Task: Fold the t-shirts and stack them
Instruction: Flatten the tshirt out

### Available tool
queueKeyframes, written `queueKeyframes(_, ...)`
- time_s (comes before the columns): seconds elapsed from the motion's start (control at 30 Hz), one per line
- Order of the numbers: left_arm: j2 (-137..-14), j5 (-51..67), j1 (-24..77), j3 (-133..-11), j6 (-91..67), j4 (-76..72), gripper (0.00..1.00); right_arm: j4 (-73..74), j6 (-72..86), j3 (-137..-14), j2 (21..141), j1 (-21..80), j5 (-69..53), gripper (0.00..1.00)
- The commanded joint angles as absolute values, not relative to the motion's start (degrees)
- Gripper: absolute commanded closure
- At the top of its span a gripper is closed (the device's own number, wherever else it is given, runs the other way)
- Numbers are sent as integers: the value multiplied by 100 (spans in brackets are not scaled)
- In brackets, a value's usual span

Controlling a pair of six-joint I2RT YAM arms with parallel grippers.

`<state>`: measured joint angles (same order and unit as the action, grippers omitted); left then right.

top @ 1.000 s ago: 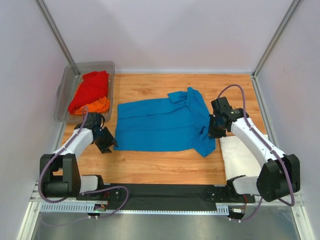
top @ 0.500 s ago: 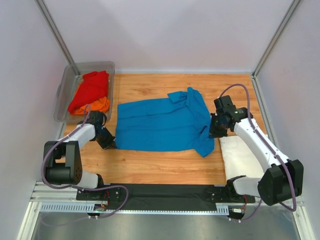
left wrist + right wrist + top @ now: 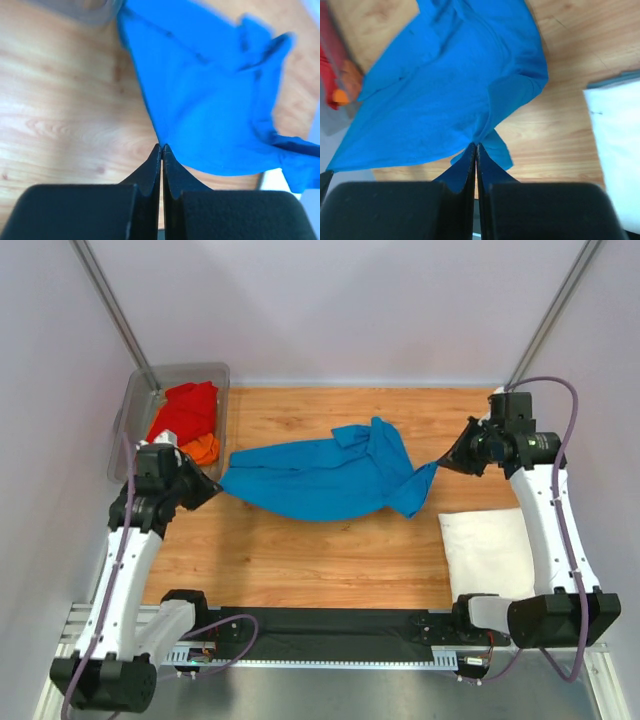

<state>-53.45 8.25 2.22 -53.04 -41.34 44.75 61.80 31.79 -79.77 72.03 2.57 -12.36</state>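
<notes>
Blue cloth, one t-shirt (image 3: 320, 480): you have it strung between both claws over the wooden table (image 3: 300, 570), taut at each end and sagging in the middle, with one sleeve bunched on top toward the right; you cannot tell whether its lowest fold touches the wood. Left gripper (image 3: 205, 488): your left arm stretches forward from its base along the left side, wrist turned inward toward the centre; in the left wrist view the gripper (image 3: 161, 150) has its jaws pressed together on the shirt's left edge. Right gripper (image 3: 450, 462): your right arm stands tall from its base, elbow at the far right, forearm angled back toward the centre; in the right wrist view the gripper (image 3: 474, 149) pinches a corner of blue cloth with no gap between the jaws. White t-shirt (image 3: 490, 555): flat on the table at the near right, beneath the right arm. Red t-shirt (image 3: 185, 412) and orange t-shirt (image 3: 203, 449): heaped in the grey plastic tub (image 3: 135, 415) at the far left, just beyond the left gripper.
</notes>
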Motion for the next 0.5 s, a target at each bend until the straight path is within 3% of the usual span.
queueKeyframes(0.0,-4870,633,220,-6236,-3938,5167,100,6188,3612,-8725,7058,97,-2091,100)
queueKeyframes(0.47,-4764,870,272,-9376,-2540,5062,100,5660,4210,-10660,6012,-633,-1803,100)
